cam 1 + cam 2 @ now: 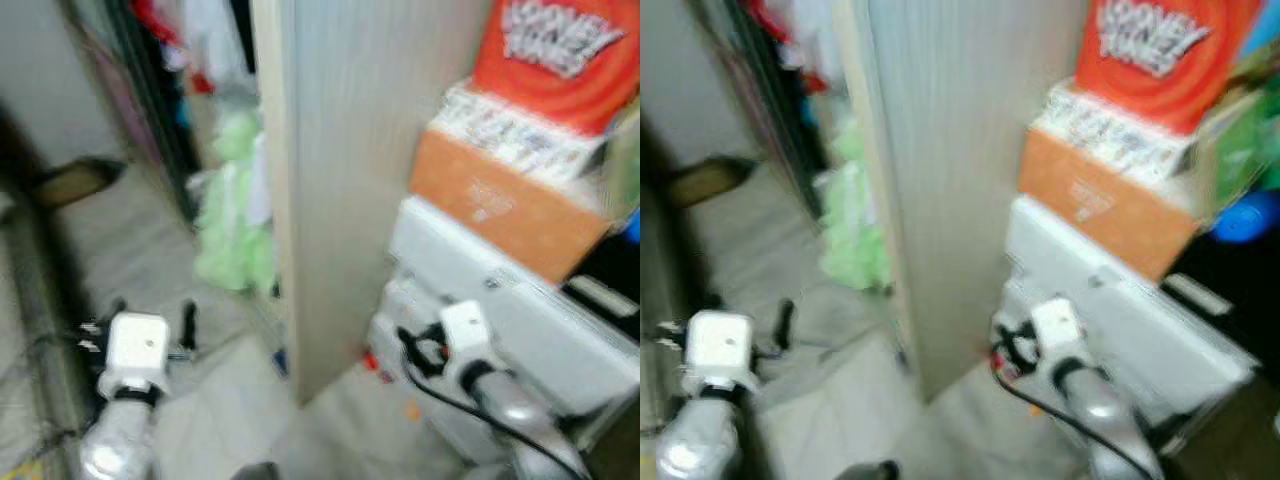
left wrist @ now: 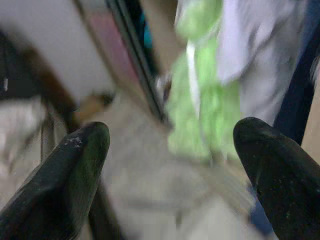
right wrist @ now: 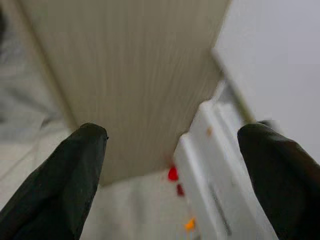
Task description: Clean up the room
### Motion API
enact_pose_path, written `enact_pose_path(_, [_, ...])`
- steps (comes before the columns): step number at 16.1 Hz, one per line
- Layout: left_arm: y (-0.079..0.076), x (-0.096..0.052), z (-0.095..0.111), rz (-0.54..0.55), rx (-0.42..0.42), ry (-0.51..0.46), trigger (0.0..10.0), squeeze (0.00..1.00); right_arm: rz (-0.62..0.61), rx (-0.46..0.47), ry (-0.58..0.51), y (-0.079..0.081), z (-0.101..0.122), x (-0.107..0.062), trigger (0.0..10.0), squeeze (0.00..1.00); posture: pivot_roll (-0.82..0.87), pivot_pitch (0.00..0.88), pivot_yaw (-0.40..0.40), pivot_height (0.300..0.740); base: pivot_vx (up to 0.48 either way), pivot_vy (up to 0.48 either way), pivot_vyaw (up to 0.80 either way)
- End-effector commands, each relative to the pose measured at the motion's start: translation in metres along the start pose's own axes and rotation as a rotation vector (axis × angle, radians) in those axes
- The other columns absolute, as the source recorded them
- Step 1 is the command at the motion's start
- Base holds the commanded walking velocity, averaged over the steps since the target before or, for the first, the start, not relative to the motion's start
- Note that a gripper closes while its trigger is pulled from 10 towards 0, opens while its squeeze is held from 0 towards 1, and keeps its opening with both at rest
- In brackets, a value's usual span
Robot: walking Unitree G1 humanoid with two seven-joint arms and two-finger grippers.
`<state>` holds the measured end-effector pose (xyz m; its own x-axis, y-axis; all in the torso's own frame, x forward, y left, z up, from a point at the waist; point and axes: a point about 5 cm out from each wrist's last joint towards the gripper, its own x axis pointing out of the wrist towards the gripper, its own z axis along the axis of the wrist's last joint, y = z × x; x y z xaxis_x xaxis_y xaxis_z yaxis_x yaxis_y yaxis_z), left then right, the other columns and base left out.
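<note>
Green clothing (image 1: 232,215) hangs at the wardrobe's open edge, just beside the pale wooden panel (image 1: 340,180). Your left gripper (image 2: 170,165) faces it, fingers spread, empty. Your right gripper (image 3: 172,170), also released, points at the white boxes (image 1: 500,290).

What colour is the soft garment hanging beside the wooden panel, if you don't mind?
The garment is light green, clearest in the left wrist view, beside the wooden panel.

Head eyes look down, sharing the wardrobe panel (image 1: 340,180)
</note>
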<state>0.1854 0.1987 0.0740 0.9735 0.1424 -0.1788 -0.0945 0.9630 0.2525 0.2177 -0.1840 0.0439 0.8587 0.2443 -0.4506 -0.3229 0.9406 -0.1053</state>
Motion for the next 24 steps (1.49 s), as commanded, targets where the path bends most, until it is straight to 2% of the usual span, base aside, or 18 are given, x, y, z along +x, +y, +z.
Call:
enact_pose_path(1, [0.009,0.002,-0.001,0.049,-0.018,0.016,10.0,0.0,0.043,0.015,-0.028,0.005,0.008,0.003,10.0,0.0,0.0,0.0,-0.041,0.74,0.0,0.0,0.8])
enact_pose_path(4, [0.006,0.012,0.007,0.038,-0.011,-0.013,10.0,0.0,0.288,0.068,0.065,0.014,0.006,-0.003,10.0,0.0,-0.01,0.0,-0.04,0.74,0.0,0.0,0.8])
enact_pose_path(6, [0.004,0.015,0.009,0.029,0.003,-0.018,10.0,0.0,0.408,0.058,0.125,0.015,0.003,-0.008,10.0,0.0,-0.01,0.0,-0.041,0.74,0.0,0.0,0.8])
enact_pose_path(8, [0.005,0.019,0.01,0.041,0.017,-0.021,10.0,0.0,0.474,0.07,0.121,0.007,0.008,-0.012,10.0,0.0,-0.01,0.0,-0.046,0.74,0.0,0.0,0.8])
enact_pose_path(11, [0.005,0.022,0.012,0.038,0.005,-0.026,10.0,0.0,0.58,0.05,0.092,0.013,0.018,-0.016,10.0,0.0,-0.01,0.0,-0.047,0.74,0.0,0.0,0.8])
enact_pose_path(13, [-0.001,0.022,0.013,0.015,-0.009,-0.023,10.0,0.0,0.62,0.032,0.08,0.011,0.025,-0.014,10.0,0.0,-0.01,0.0,-0.049,0.74,0.0,0.0,0.8])
enact_pose_path(16, [-0.002,0.023,0.013,0.005,-0.015,-0.026,10.0,0.0,0.795,-0.007,0.053,0.022,0.037,-0.022,10.0,0.0,-0.01,0.0,-0.049,0.74,0.0,0.0,0.8])
enact_pose_path(18, [-0.003,0.024,0.013,-0.004,-0.018,-0.022,10.0,0.0,0.882,-0.033,0.082,0.026,0.036,-0.027,10.0,0.0,0.0,0.0,-0.052,0.74,0.0,0.0,0.8])
enact_pose_path(19, [-0.004,0.024,0.013,-0.012,-0.02,-0.018,10.0,0.0,0.887,-0.044,0.088,0.025,0.036,-0.028,10.0,0.0,-0.01,0.0,-0.053,0.74,0.0,0.0,0.8])
enact_pose_path(22, [-0.007,0.024,0.014,-0.019,-0.028,-0.02,10.0,0.0,0.755,-0.079,-0.037,0.023,0.052,-0.007,10.0,0.0,-0.01,0.0,-0.05,0.74,0.0,0.0,0.8])
enact_pose_path(24, [-0.009,0.027,0.015,-0.019,-0.028,-0.023,10.0,0.0,0.534,-0.042,-0.144,0.02,0.071,0.016,10.0,0.0,-0.01,0.0,-0.05,0.74,0.0,0.0,0.8])
